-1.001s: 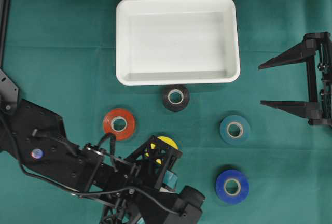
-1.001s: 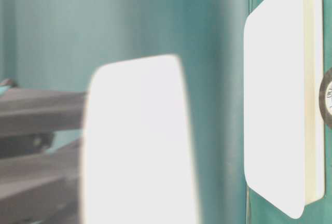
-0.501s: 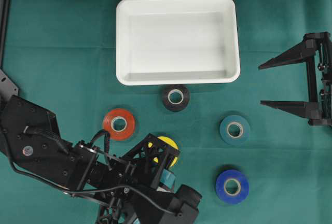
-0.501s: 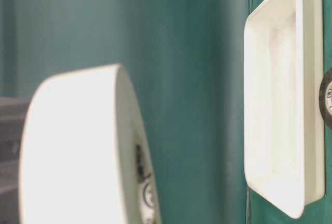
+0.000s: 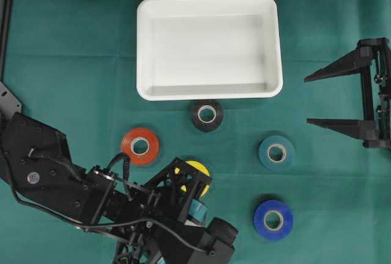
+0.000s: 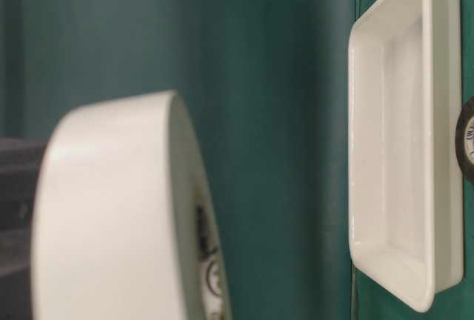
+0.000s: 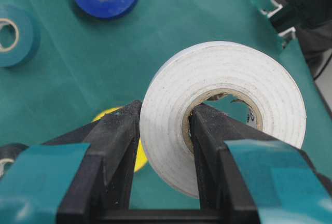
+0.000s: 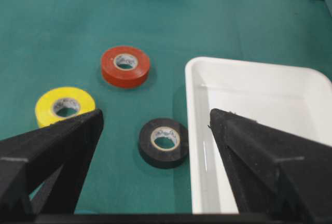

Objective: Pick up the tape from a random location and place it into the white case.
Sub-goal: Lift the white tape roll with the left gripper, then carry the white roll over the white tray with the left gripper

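My left gripper [image 7: 165,130] is shut on a white tape roll [image 7: 171,105], one finger outside its wall and one inside its core, and holds it above the green cloth. The roll fills the near left of the table-level view [image 6: 111,216]. From overhead it is hidden under the left arm [image 5: 122,206] at the bottom left. The white case [image 5: 142,44] lies empty at the top centre and also shows in the right wrist view [image 8: 194,130]. My right gripper [image 5: 324,99] hangs open and empty at the right edge, apart from everything.
Loose rolls lie on the cloth below the case: red [image 5: 129,146], black [image 5: 197,115], teal [image 5: 266,153], blue [image 5: 261,220], and yellow [image 5: 198,169] partly under the left arm. The black roll sits just beside the case's near rim.
The left arm has shifted only slightly with the white roll; in the table-level view the roll shifted left and turned. The last half second shows almost no motion. The right arm is still.
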{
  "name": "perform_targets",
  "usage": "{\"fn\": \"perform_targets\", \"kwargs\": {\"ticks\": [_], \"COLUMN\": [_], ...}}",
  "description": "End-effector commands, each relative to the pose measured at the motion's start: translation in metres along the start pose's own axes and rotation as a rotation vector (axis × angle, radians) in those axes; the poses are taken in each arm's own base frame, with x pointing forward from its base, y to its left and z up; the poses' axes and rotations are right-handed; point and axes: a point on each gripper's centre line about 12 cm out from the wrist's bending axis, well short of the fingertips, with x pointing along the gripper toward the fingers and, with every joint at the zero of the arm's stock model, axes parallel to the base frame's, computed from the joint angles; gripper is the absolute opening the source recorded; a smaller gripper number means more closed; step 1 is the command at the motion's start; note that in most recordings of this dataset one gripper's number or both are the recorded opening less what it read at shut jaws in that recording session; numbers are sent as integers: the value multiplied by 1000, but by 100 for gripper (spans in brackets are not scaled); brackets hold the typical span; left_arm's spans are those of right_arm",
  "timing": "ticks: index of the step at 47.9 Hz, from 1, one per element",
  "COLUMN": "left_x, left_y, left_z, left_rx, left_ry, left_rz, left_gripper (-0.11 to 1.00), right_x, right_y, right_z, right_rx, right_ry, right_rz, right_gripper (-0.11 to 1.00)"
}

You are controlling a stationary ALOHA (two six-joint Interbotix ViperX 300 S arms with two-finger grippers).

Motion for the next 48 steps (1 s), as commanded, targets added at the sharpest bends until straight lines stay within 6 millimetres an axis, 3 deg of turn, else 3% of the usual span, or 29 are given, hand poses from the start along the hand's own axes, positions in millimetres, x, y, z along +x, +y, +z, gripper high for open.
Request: {"fn": "perform_targets", "kwargs": {"ticks": [1, 28, 36, 48], "left_x": [-25, -25, -26, -34], "left_y": [1, 6, 29, 79], "left_z": [11, 8, 0, -22], "left_rx": [1, -10, -55, -191], "left_ry": [-67, -58, -46, -27], "left_rz": [10, 16, 47, 120], "left_gripper": [24, 24, 24, 24], "right_x": [1, 1, 1, 1], "right_y": [0, 0, 0, 0], "right_z": [12, 12, 13, 11], "right_rx": [0, -3, -3, -3], "right_ry": [-31, -31, -34, -20], "right_rz": [1, 1, 1, 0], "right_gripper": [92, 92, 92, 92]}}
